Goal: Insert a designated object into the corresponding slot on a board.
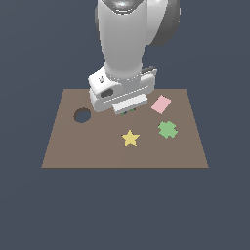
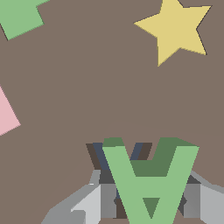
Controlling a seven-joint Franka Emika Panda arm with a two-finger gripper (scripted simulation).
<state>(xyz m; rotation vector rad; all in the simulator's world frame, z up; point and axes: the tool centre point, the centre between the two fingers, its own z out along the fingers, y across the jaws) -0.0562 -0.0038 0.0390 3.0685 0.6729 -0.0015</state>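
Flat dark blue-grey void all round; the brown board lies on it, nothing else underneath. Arm stands low over the board's far middle, pincer pointing straight down, its tips almost hidden under the hand in the exterior view. Wrist view settles it: grey fingers closed in on either side of the light-green A block, so the pincer holds the A, narrow grip. Directly behind and under the block, dark edges of the A-shaped slot show, slightly offset from the block's outline. Judged step: final alignment and lowering into the slot. Next move calls for a small lateral correction so outline meets cutout, then straight descent and release; any twist would jam an edge on the rim. Near the pincer: yellow star just in front, green clover piece and pink piece to one side, round hole to the other. Exterior view alone shows the hole and the whole board; the wrist view alone shows block, slot, and grip.
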